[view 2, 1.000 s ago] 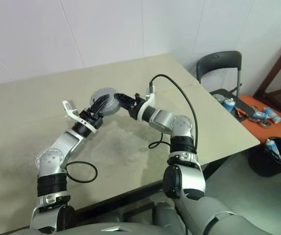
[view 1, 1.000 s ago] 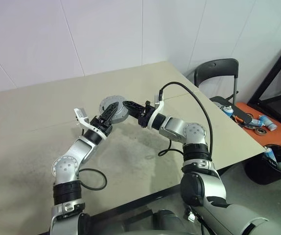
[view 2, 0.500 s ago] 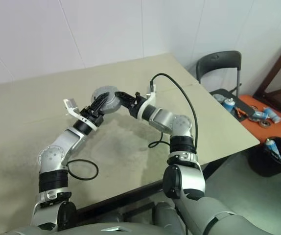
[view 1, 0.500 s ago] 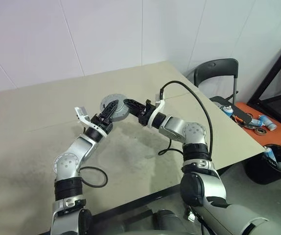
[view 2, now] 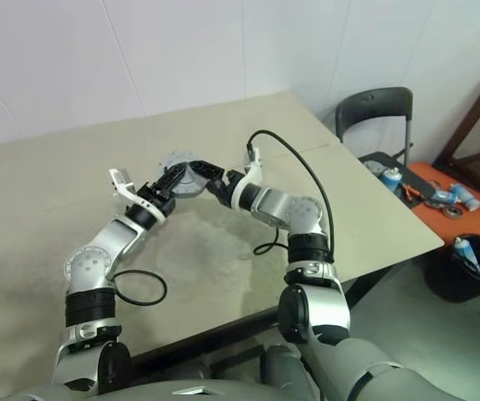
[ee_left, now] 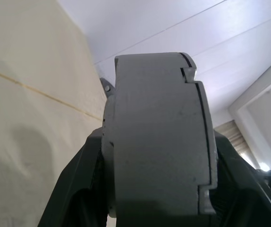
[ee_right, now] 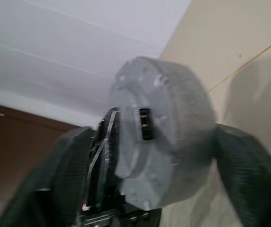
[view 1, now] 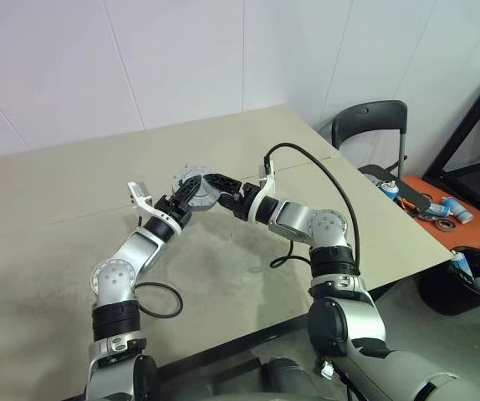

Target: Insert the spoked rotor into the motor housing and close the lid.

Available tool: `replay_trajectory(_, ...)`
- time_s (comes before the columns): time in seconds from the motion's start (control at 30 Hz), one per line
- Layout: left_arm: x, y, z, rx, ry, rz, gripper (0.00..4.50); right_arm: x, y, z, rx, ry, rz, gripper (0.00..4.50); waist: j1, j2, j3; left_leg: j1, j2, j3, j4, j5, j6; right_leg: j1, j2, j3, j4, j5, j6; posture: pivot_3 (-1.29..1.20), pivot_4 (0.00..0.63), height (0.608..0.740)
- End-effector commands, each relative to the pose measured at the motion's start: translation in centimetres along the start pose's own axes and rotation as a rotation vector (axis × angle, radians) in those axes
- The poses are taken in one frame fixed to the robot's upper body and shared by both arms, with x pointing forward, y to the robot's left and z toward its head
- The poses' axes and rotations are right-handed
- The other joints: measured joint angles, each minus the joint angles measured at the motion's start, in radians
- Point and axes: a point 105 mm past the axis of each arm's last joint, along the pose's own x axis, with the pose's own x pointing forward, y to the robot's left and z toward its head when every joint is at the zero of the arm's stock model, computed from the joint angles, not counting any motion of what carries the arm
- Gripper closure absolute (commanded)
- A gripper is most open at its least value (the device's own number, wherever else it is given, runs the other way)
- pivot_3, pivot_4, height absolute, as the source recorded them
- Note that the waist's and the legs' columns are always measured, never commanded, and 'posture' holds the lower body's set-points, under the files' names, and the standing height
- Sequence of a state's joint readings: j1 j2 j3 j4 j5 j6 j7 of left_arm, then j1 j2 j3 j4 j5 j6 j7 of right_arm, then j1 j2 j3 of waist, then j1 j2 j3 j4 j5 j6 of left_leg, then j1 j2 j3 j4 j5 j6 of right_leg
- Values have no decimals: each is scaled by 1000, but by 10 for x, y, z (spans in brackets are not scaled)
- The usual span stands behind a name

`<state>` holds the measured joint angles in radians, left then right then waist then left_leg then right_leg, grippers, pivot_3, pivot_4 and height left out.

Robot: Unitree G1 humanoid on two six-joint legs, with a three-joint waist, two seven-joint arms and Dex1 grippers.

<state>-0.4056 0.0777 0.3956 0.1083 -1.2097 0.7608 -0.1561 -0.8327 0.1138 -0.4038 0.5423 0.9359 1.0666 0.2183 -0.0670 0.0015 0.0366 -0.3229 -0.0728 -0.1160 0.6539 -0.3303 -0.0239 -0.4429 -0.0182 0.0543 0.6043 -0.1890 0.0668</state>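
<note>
Left gripper (view 1: 186, 195) clamped on the motor housing (view 1: 192, 176), right gripper (view 1: 213, 185) spread wide

Gripped edge-on in the air above the table (view 1: 73, 192), the motor housing sits between the two hands at the far middle of the tabletop. From the left wrist its grey rim stands upright between that gripper's black fingers (ee_left: 79, 189), which press on its two faces. That hold probably keeps the round shell from rolling and turns one face toward the other hand. The right gripper's fingers (ee_right: 249, 165) stand apart on either side of the disc with a gap at the left one only, so the left hand alone seems to carry the weight.

A thin seam runs along the rim, which hints that the lid is seated, though this cannot be told for sure. Whether the spoked rotor is inside cannot be told either, as the shell shows only grey metal. The right wrist picture is blurred, so the face's details stay unclear
</note>
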Motion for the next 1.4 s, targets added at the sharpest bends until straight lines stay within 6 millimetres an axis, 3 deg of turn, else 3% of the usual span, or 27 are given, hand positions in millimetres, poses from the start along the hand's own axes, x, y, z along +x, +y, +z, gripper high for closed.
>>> replay_trajectory(0.03,4,-17,9,39,-24,-54,2352,7,21,5,-13,-14,74,526,-1,0,0,0,0,0,0,0,0,0,0,0,0,0,0,0,0,740)
replay_trajectory(0.2,1,-18,26,68,-73,-48,2352,3,18,12,-18,-45,63,526,-1,0,0,0,0,0,0,0,0,0,0,0,0,0,0,0,0,740)
replay_trajectory(0.4,-28,-24,79,170,-209,-4,2352,2,15,11,-24,-46,52,526,-3,0,0,1,0,0,0,0,-1,-1,1,0,3,0,0,0,0,740)
replay_trajectory(0.57,-73,-1,124,304,-325,182,2352,2,6,6,-29,-32,18,526,-3,0,0,1,0,0,0,1,-1,-1,1,0,5,0,0,0,0,740)
replay_trajectory(0.87,-123,33,174,419,-416,401,2352,8,0,0,-40,-2,-9,526,0,-1,0,1,-1,0,4,1,-2,-1,1,-1,7,0,0,0,0,740)
replay_trajectory(1.17,-117,65,159,418,-347,479,2352,11,-2,-2,-57,10,-23,526,-2,-3,-1,1,-1,-1,5,1,-2,-1,0,-1,8,0,0,0,0,740)
replay_trajectory(1.4,-131,93,146,421,-279,606,2352,8,-7,-2,-55,3,-44,526,-5,-3,-1,1,-1,-1,5,1,-1,-1,0,-1,9,0,0,0,0,740)
